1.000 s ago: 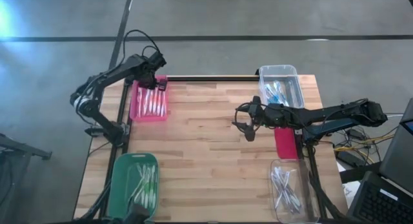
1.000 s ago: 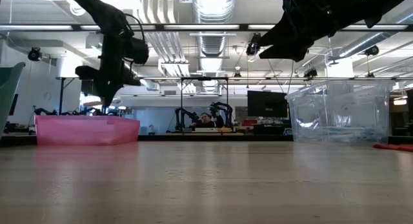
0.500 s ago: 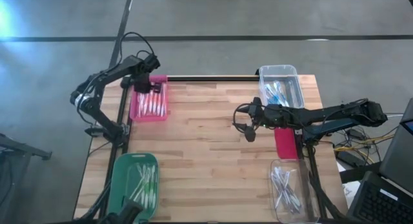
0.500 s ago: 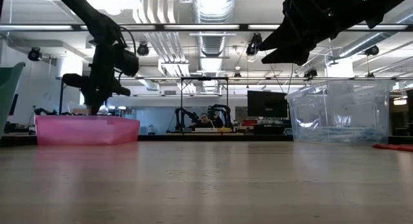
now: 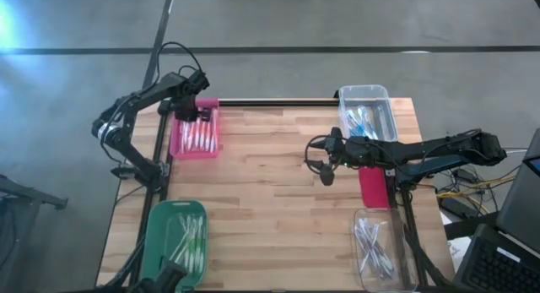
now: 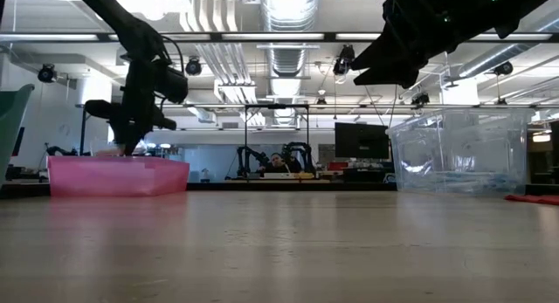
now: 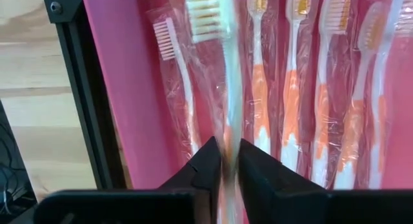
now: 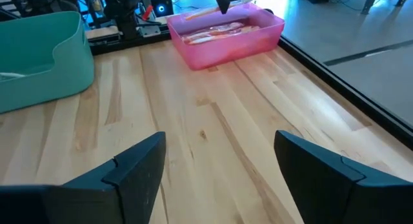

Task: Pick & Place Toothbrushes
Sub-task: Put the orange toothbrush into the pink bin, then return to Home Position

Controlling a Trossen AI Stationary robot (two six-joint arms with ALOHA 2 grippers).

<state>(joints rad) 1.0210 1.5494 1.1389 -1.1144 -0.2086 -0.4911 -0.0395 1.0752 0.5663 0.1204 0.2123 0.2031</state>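
gripping: a wrapped toothbrush is seen pinched between the two nearly closed fingers of the left gripper; its bristle head points away from the wrist.
left gripper position: it is held low over the far end of the pink bin, at the table's far-left corner; in the low view it is shown dipped to the bin's rim.
pink bin contents: a row of wrapped toothbrushes with orange-pink handles is laid side by side on the bin floor, just below the held one; whether the held brush is touching them cannot be told.
right gripper: its fingers are spread wide with nothing between them; it is held above the bare wood near the middle of the table, well apart from the pink bin.
far clear bin: a clear bin with blue-accented toothbrushes is placed at the far-right corner, just beside the right arm.
near clear bin: a second clear bin holding pale toothbrushes is set at the near-right corner.
green bin: a green bin with pale green toothbrushes is set at the near-left corner.
red object: a flat red object lies by the right edge, between the two clear bins.
background: a seated person is seen far off in the room behind the table.
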